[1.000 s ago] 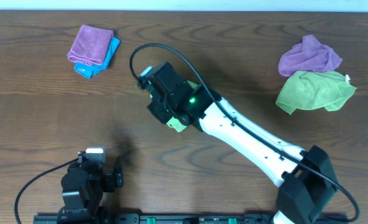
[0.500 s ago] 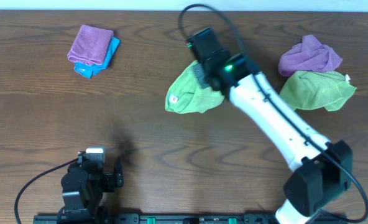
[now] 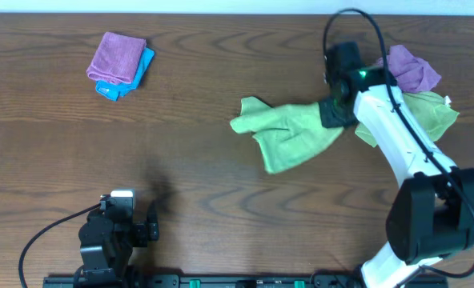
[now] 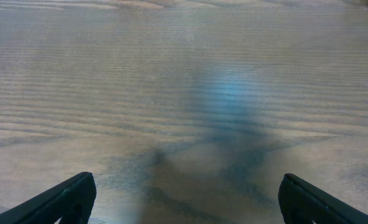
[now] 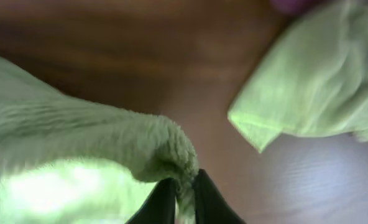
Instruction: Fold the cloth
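Observation:
The lime cloth (image 3: 289, 136) lies stretched out and rumpled across the middle right of the table, its right corner lifted. My right gripper (image 3: 334, 112) pinches that corner. In the right wrist view the two dark fingers (image 5: 162, 202) stand close together with a bunched fold of the cloth (image 5: 78, 143) between them, the gripper (image 5: 184, 200) shut on it. My left gripper (image 4: 187, 208) hangs open over bare wood, nothing between its fingers; its arm (image 3: 109, 236) rests at the front left edge.
A duller green cloth (image 3: 429, 116) and a crumpled purple cloth (image 3: 401, 72) lie just right of my right gripper; the green one (image 5: 321, 81) shows close by in the wrist view. A folded purple cloth (image 3: 117, 54) sits on a blue one (image 3: 143, 68) at the far left.
My right arm has swung from the table's middle to the right, dragging the cloth along; the cloth has gone from bunched under the gripper to stretched out leftward. The left arm has not moved.

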`<state>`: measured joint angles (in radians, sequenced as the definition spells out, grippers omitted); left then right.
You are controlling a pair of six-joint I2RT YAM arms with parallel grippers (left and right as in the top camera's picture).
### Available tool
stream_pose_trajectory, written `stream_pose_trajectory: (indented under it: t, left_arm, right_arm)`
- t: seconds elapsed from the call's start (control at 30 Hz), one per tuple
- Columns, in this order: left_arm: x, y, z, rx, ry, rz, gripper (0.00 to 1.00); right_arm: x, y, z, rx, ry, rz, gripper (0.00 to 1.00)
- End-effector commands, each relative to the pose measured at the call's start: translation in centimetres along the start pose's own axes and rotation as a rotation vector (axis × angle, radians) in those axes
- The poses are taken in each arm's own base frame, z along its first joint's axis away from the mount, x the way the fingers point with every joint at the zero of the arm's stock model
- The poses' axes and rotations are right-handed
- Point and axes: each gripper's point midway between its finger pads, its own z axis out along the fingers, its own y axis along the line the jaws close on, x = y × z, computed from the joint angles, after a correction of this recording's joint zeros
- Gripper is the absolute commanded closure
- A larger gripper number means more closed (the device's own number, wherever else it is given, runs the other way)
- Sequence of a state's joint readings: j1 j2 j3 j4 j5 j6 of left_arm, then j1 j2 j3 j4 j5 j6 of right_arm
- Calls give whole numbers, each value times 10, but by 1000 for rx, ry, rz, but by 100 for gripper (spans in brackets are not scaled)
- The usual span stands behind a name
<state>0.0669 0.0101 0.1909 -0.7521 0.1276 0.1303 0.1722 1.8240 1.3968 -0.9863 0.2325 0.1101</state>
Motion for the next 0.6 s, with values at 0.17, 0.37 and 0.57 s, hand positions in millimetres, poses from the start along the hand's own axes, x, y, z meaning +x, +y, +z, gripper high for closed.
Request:
stream_pose_trajectory:
  t: [0.17, 0.37, 0.57]
  left_arm:
    - [-2, -15, 0, 87, -12, -19, 5]
    - [-22, -32, -4, 193, -85, -119, 5]
    - [-34, -31, -5, 197, -130, -168, 5]
  right_arm:
    - [41, -26, 29, 50, 114, 181, 62]
    - [42, 9, 23, -154, 115, -29, 57]
    - [25, 69, -25, -330, -73, -303, 54]
